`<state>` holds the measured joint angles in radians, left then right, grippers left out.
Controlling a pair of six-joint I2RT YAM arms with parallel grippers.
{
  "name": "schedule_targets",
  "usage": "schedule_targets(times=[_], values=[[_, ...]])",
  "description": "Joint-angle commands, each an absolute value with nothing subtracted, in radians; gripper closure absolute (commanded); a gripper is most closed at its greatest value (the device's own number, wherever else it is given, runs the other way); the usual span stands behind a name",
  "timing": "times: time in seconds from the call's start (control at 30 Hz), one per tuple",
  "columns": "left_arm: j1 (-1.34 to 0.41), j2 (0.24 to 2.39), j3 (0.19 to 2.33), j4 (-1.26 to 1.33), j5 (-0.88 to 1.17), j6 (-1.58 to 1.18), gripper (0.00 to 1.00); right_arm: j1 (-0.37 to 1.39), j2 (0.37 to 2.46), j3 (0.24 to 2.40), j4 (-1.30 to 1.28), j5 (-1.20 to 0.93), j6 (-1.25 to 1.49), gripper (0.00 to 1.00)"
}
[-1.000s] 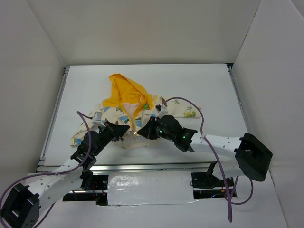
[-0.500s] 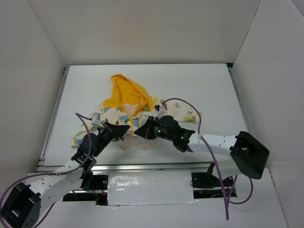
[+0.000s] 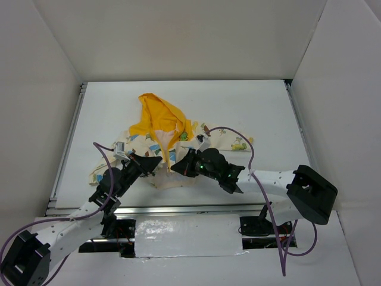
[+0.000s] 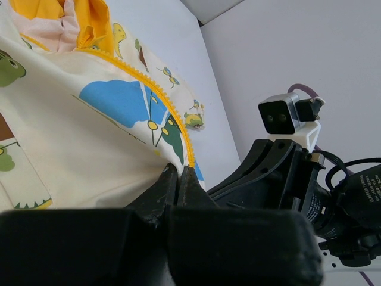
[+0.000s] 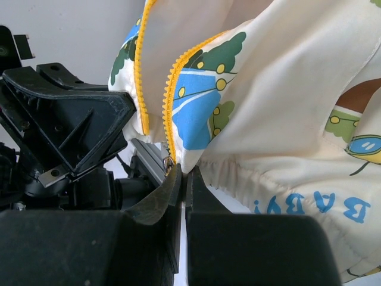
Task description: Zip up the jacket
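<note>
Lying crumpled on the table (image 3: 250, 107), jacket (image 3: 159, 125) with hood away from the arms. Left gripper (image 4: 179, 173) clamped on the cream hem beside the yellow zipper (image 4: 170, 111); right gripper (image 5: 182, 174) closed on the zipper's bottom end. Both tooth rows apart above: closing judged barely begun, nearly whole length remaining.
</note>
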<state>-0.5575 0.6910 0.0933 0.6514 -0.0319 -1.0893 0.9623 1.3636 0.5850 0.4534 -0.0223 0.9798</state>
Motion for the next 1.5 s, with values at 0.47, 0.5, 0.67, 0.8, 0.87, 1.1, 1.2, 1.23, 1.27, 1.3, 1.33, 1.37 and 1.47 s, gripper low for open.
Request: schedule_targets(times=[0.47,0.5,0.67,0.8,0.87,1.1,1.2,1.23,1.27,1.3,1.33,1.37,1.47], values=[[-0.555,0.721,0.08,0.729,-0.046,-1.123,1.0,0.966,1.339,0.598,0.538,0.037,0.976,1.0],[-0.555,0.719,0.077,0.727,-0.049,-1.123,1.0,0.966,1.341,0.6,0.538,0.037,0.976,1.0],[-0.555,0.713,0.077,0.726,-0.054,-1.123,1.0,0.965,1.348,0.595,0.552,0.034,0.977,1.0],[-0.555,0.715,0.072,0.726,-0.052,-1.127,1.0,0.968,1.356,0.595,0.56,0.037,0.977,1.0],[-0.555,0.716,0.071,0.727,-0.054,-1.129,1.0,0.966,1.356,0.598,0.561,0.035,0.977,1.0],[-0.555,0.716,0.064,0.738,-0.051,-1.137,1.0,0.96,1.367,0.615,0.554,0.035,0.971,1.0],[-0.555,0.713,0.066,0.736,-0.051,-1.138,1.0,0.959,1.374,0.618,0.551,0.032,0.973,1.0],[-0.555,0.71,0.067,0.735,-0.052,-1.14,1.0,0.957,1.377,0.618,0.551,0.029,0.973,1.0],[-0.555,0.709,0.067,0.735,-0.052,-1.14,1.0,0.957,1.379,0.617,0.555,0.028,0.973,1.0],[-0.555,0.709,0.067,0.736,-0.051,-1.141,1.0,0.957,1.384,0.617,0.557,0.025,0.973,1.0],[-0.555,0.707,0.067,0.736,-0.051,-1.141,1.0,0.956,1.387,0.618,0.557,0.023,0.971,1.0],[-0.555,0.707,0.067,0.739,-0.049,-1.144,1.0,0.956,1.39,0.62,0.558,0.021,0.971,1.0],[-0.555,0.706,0.067,0.741,-0.045,-1.144,1.0,0.956,1.4,0.624,0.552,0.021,0.965,1.0]])
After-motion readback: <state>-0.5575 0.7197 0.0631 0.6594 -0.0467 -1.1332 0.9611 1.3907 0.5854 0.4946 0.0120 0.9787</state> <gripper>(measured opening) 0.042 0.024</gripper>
